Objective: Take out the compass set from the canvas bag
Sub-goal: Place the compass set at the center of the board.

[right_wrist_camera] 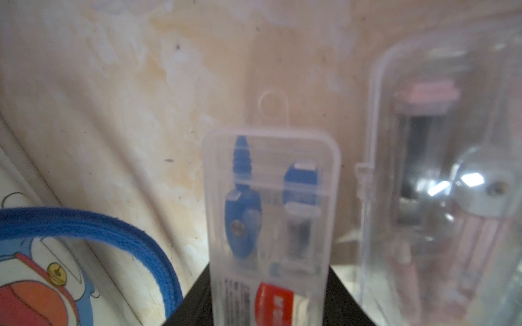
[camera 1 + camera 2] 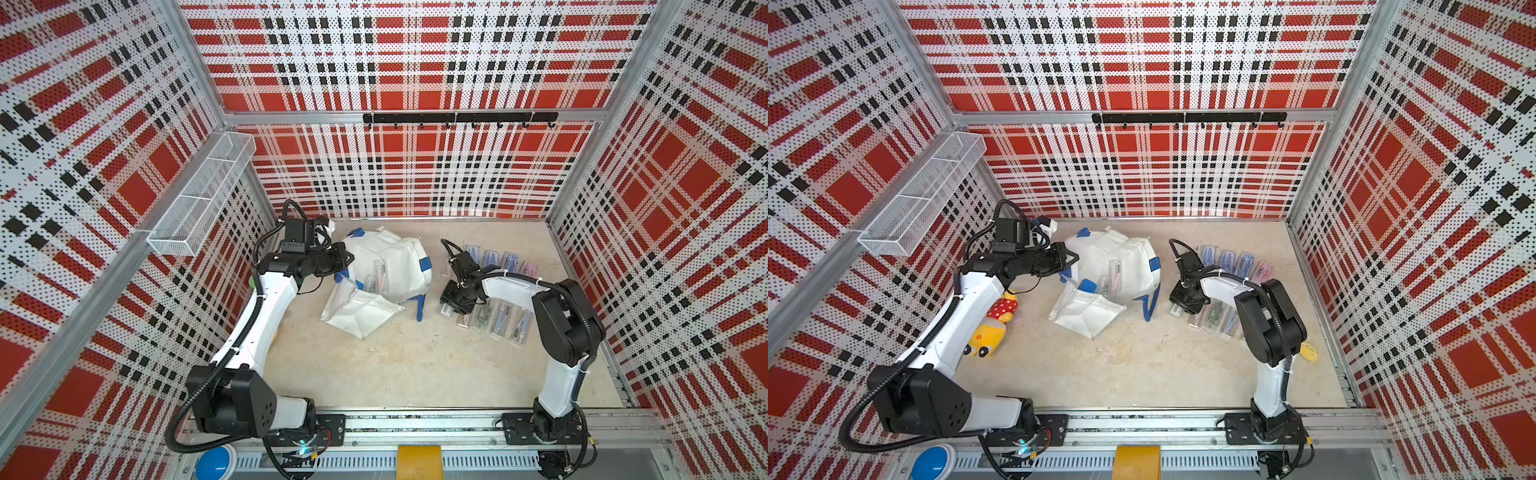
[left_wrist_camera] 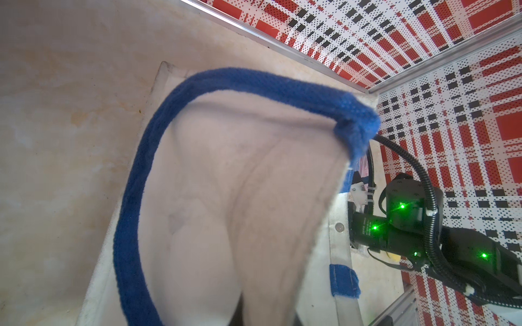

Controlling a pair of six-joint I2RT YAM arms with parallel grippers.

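Canvas bag (image 2: 395, 257) (soft, crumpled) pinched in left claw (image 2: 347, 259); right claw (image 2: 452, 302) straddles clear rigid compass set (image 1: 268, 225) — grip unclear.

Both top views show us the whole table (image 2: 395, 374) from high at the front; our wrist views sit close, left on the bag (image 3: 226, 197), right on a case (image 1: 268, 211).

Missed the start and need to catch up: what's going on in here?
The left pincer is shut on the edge of the canvas bag, which lies slumped on the table. The right pincer has a clear compass set case between its jaws, low beside the rows of cases lined up on the table. Whether it grips the case or has let go is unclear. At least two more cases show at the bag's mouth.
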